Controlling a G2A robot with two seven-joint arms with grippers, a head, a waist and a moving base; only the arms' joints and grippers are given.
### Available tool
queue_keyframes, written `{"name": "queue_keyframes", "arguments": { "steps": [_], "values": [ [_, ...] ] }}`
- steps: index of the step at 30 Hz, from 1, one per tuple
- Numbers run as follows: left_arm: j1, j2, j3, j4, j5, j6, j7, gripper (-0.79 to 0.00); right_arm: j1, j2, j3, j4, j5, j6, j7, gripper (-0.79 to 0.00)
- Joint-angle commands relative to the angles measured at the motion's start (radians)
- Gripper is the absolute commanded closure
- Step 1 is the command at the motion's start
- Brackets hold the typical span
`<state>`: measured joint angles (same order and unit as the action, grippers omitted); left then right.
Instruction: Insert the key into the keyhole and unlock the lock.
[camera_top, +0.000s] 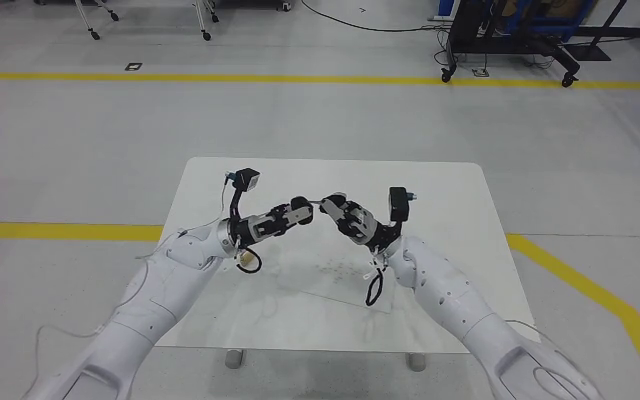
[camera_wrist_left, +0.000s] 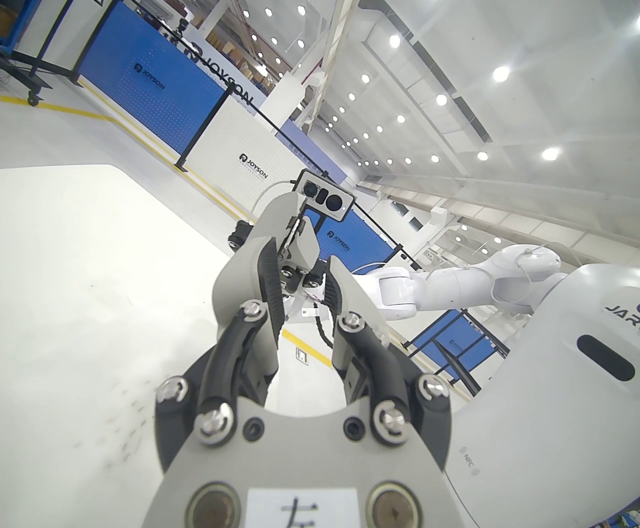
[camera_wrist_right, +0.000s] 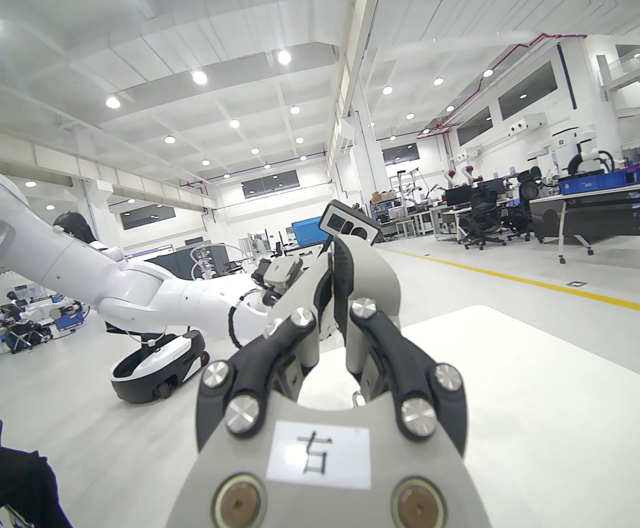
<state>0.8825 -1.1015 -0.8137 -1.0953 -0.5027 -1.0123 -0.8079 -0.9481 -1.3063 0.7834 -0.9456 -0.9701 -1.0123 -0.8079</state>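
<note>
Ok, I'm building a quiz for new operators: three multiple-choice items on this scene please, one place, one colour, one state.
1. Over the table, the left gripper and right gripper meet: A near its middle; B at a corner; C off its edge.
2. The floor lines are: A red; B yellow; C green.
3. The right gripper's fingers are: A spread wide; B hidden; C close together.
Key: A, the top view shows them tip to tip mid-table; B, yellow stripes cross the floor; C, their pads nearly touch.
</note>
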Motion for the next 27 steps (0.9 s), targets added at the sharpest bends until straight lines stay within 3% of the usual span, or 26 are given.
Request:
{"name": "queue_keyframes", "arguments": {
  "steps": [1,16,19,21,27],
  "values": [
    [0.004,0.001,-0.008,-0.003,0.001,0.0,0.0,-0.179,-0.007,0.004,-0.001,-0.009,-0.001,0.0,0.0,0.0],
    [0.012,-0.001,-0.027,-0.005,0.038,0.0,0.0,-0.145,0.035,0.034,-0.106,0.011,0.033,0.0,0.0,0.0],
    [0.012,-0.002,-0.03,-0.003,0.048,0.0,0.0,-0.095,0.038,0.038,-0.114,0.009,0.039,0.0,0.0,0.0],
    [0.012,-0.003,-0.032,-0.002,0.052,0.0,0.0,0.0,0.039,0.041,-0.119,0.007,0.046,0.0,0.0,0.0],
    [0.01,-0.005,-0.036,0.003,0.066,0.0,0.0,0.0,0.046,0.046,-0.144,0.006,0.059,0.0,0.0,0.0]
  ]
}}
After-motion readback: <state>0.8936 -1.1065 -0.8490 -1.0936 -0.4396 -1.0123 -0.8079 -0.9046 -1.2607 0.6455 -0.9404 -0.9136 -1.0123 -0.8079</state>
